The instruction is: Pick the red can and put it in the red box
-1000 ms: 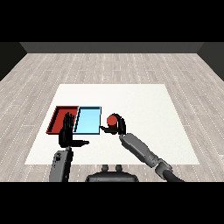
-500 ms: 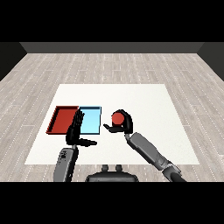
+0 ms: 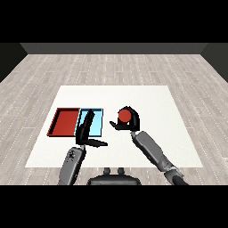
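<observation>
The red can (image 3: 124, 116) is in my right hand (image 3: 129, 123), whose fingers and thumb curl round it, just right of the light blue tray (image 3: 94, 122). The can looks lifted off the white table (image 3: 151, 102). The red tray (image 3: 67, 122) lies at the left, side by side with the blue one. My left hand (image 3: 86, 132) is open with straight fingers pointing up over the blue tray to its far edge and the thumb sticking out to the right.
Both trays sit on the left half of the table. The grey right forearm (image 3: 153, 153) runs in from the lower right, the left forearm (image 3: 71, 164) from the lower left. Wooden floor surrounds the table.
My right hand has carried the red can a little right and up. The left hand has shifted right, from the red tray's edge to over the blue tray.
</observation>
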Available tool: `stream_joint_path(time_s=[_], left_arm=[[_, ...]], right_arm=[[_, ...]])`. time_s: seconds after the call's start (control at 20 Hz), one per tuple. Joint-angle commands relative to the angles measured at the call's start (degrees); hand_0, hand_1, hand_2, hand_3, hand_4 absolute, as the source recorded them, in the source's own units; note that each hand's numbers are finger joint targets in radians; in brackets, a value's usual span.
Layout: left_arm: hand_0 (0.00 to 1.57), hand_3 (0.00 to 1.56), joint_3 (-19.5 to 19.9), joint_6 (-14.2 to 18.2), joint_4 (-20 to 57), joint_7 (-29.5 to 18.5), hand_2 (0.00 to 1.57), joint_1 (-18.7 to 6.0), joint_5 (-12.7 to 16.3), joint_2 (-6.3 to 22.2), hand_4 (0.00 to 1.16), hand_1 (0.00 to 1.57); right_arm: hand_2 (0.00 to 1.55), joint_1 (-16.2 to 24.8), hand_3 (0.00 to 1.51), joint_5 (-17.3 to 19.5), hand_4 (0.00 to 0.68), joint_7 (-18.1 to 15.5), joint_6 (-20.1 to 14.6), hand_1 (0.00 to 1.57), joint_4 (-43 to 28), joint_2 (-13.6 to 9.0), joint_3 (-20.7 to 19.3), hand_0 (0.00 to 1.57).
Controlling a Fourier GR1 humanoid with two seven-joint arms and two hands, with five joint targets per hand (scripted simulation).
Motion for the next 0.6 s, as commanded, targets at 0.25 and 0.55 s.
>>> stream_joint_path(time_s=[0.25,0.55], left_arm=[[0.0,0.0,-10.2,10.3,6.7,1.9,0.0,-4.6,0.0,-0.1,0.0,0.0],[0.0,0.0,-9.6,10.0,17.6,-2.3,0.0,-8.6,4.1,-0.1,0.0,0.0]], right_arm=[[1.43,4.5,1.4,4.6,0.611,-0.5,6.0,1.45,-5.8,1.4,-3.6,1.45],[1.44,4.4,1.4,10.2,0.634,-2.1,4.8,1.44,-2.7,7.6,-2.6,1.44]])
